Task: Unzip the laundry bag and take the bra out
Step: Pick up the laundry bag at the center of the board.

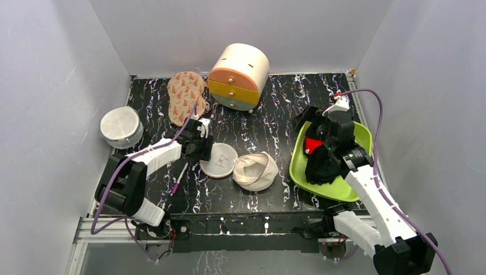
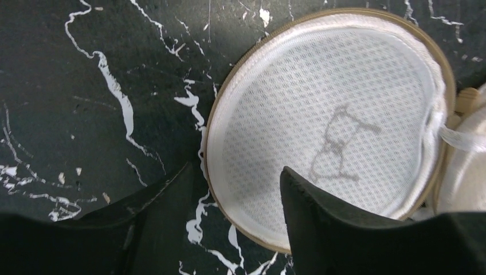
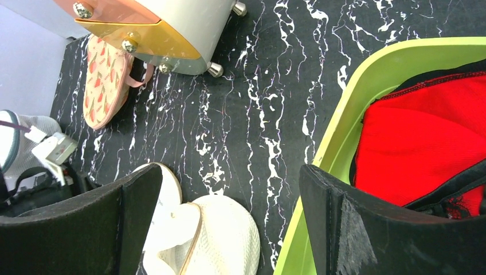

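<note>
The laundry bag (image 1: 255, 171) lies unzipped at the centre of the top view on the black marbled table (image 1: 269, 114). Its two round mesh halves are spread side by side, the flat one on the left and the domed one on the right. The left gripper (image 2: 236, 172) hangs low over the flat half's left edge, its jaws partly apart. In the left wrist view one finger (image 2: 155, 217) is over bare table and the other over the mesh, with the rim between them and not pinched. The bra (image 1: 312, 143), red with black edging, lies in the green tray (image 1: 344, 186) at the right of the top view. The right gripper (image 3: 229, 172) is above the tray's left rim with jaws wide and nothing between them. At the rear stand a round drawer chest (image 1: 238, 77) and a carrot-print pad (image 1: 184, 96), with a white mesh case (image 1: 121, 127) at the left.
</note>
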Tool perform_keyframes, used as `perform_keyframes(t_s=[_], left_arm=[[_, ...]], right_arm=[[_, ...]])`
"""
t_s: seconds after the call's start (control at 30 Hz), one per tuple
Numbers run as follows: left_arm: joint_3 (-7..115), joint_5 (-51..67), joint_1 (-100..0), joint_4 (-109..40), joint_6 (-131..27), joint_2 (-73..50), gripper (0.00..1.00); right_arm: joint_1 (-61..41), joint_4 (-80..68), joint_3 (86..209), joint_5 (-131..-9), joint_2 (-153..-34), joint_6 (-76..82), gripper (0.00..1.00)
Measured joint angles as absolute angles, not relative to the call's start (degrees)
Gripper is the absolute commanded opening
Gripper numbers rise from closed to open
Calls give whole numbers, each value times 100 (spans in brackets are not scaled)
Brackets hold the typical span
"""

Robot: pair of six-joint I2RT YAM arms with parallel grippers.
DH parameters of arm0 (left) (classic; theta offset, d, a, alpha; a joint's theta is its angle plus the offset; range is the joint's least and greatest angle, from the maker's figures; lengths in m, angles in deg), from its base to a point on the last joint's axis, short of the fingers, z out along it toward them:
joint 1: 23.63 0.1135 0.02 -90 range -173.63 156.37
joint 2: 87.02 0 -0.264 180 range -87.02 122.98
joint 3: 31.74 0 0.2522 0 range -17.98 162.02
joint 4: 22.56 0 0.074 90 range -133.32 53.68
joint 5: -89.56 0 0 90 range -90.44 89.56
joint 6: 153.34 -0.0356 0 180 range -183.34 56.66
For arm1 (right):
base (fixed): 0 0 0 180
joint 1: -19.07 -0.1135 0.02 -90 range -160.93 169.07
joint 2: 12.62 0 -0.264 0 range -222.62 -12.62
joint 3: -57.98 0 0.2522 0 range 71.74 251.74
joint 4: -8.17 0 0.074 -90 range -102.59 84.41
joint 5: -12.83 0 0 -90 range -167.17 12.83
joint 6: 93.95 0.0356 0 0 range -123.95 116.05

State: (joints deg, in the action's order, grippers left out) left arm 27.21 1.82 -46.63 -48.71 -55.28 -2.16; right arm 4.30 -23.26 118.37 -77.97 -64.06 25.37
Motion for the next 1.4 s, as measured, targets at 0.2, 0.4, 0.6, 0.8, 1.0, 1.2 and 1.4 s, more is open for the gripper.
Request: perform_keyframes(t_s=[0.2,0.4,0.6,0.8,1.0,1.2,1.4], left_arm=[[2777,143,-4663,-4643,-5583,173,53],[2738,-59,-4725,-4558,-5568,184,28],[2616,-96,-4773,-4523,-5504,29,0],[2614,-63,-4810,-4748,-5517,-570,0],[2694,-74,-4812,-5152,-5570,-1556,0],[3215,-144,-4812,-5786,-5747,-2196,0],[3914,108,-4812,-6112,-5981,-2642,0]], right_arm=[[430,-2315,11789,-7714,-6386,2611,89],[430,-2261,11712,-7698,-6325,2644,89],[430,-2197,11682,-7648,-6325,2688,89],[430,-2188,11682,-7635,-6329,2705,89],[437,-2090,11682,-7025,-6513,2546,93],[258,-2066,11706,-5618,-7536,2213,98],[-1115,-2411,12123,-5517,-8578,1829,98]])
